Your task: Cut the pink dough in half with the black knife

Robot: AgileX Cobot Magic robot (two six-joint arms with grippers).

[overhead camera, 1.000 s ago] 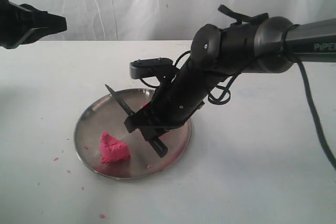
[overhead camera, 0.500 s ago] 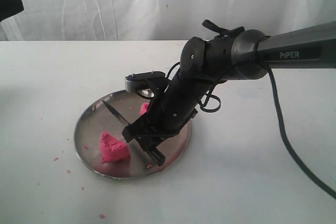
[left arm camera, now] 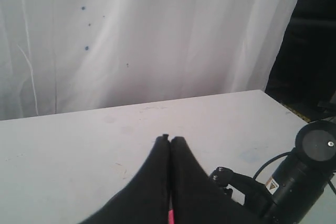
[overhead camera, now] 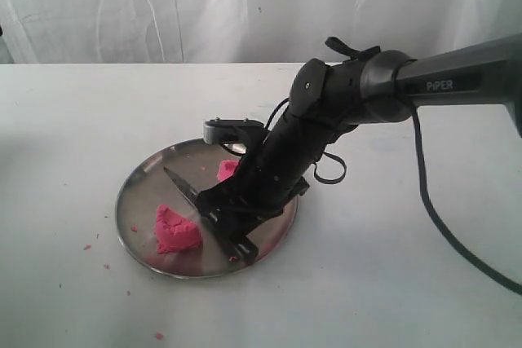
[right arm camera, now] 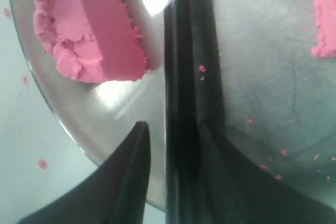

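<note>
Right wrist view: the knife [right arm camera: 181, 77] lies on the plate [right arm camera: 252, 51] between the two dough halves [right arm camera: 89, 35]. The right claw [right arm camera: 176, 129] has its jaws apart around the handle, one finger clear of it. The cut looks done, so spread fully, then lift straight up so nothing drags. The left claw [left arm camera: 169, 145] is pressed together, well away

A plain white table [overhead camera: 391, 283] stretched across the scene under soft, even light. Behind it hung a creased white cloth backdrop [overhead camera: 163, 6] with a few small dark specks.
</note>
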